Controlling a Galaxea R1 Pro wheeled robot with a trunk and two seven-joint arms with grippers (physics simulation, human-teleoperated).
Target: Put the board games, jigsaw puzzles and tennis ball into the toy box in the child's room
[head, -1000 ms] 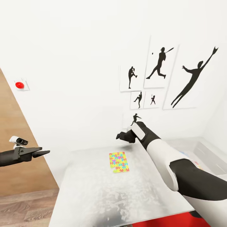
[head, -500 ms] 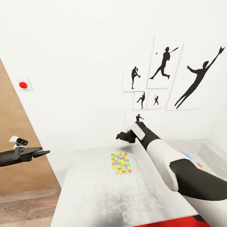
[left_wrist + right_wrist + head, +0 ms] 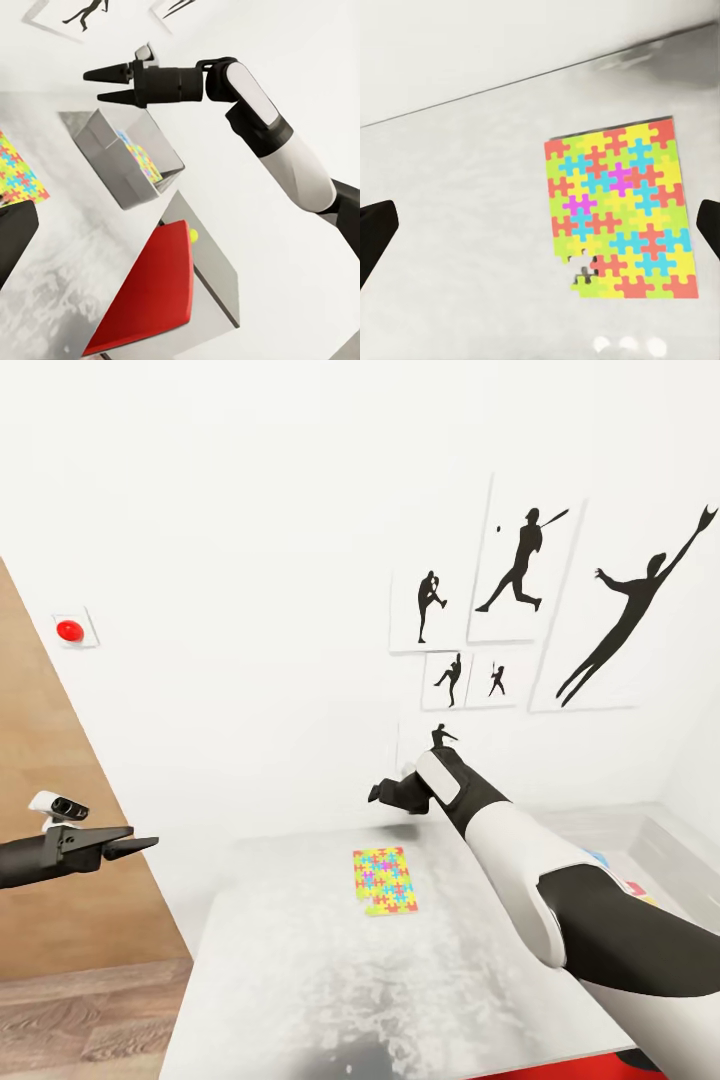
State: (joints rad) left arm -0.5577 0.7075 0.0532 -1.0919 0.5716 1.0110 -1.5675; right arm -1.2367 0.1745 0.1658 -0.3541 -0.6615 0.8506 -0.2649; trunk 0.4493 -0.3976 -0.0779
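The right gripper (image 3: pixel 377 793) hangs in the air above the far edge of the table (image 3: pixel 300 980). Its two fingers (image 3: pixel 105 74) are a little way apart and hold nothing. Just below it, a bright jigsaw puzzle (image 3: pixel 384 880) lies flat on the table, near the far edge. One corner of the puzzle has a small gap.

The left gripper (image 3: pixel 145 845) is out past the left edge of the table, over the wood floor (image 3: pixel 70 1015). Its fingers point to the right and are wide open. They hold nothing.

The grey toy box (image 3: pixel 672 850) sits at the table's far right corner. Something colourful lies inside it. Black sports pictures (image 3: pixel 520 560) hang on the white wall.
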